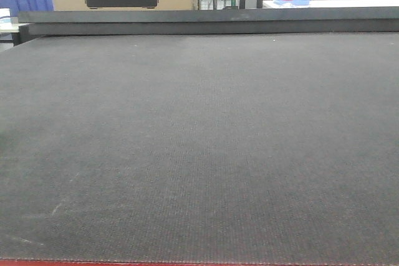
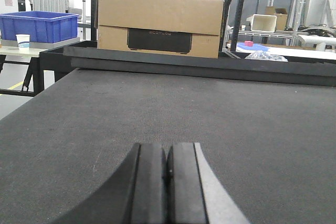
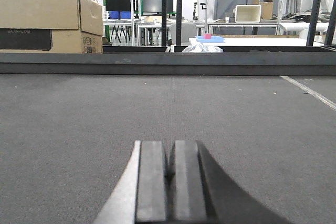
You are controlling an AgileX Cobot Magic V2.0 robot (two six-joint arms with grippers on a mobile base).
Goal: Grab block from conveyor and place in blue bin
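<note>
A brown cardboard box (image 2: 157, 11) is sitting behind the conveyor (image 2: 157, 103). A dark panel (image 2: 159, 40) on its front is carrying pale letters that are looking like "ECOFLOW". The letters are showing small and dim in every view.

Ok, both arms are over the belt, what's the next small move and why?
Probably open the left gripper and wait: both it and the right gripper are shut, and no block shows on the conveyor in any view. The blue bin stands off the left side, so that arm seems the likelier picker.
</note>
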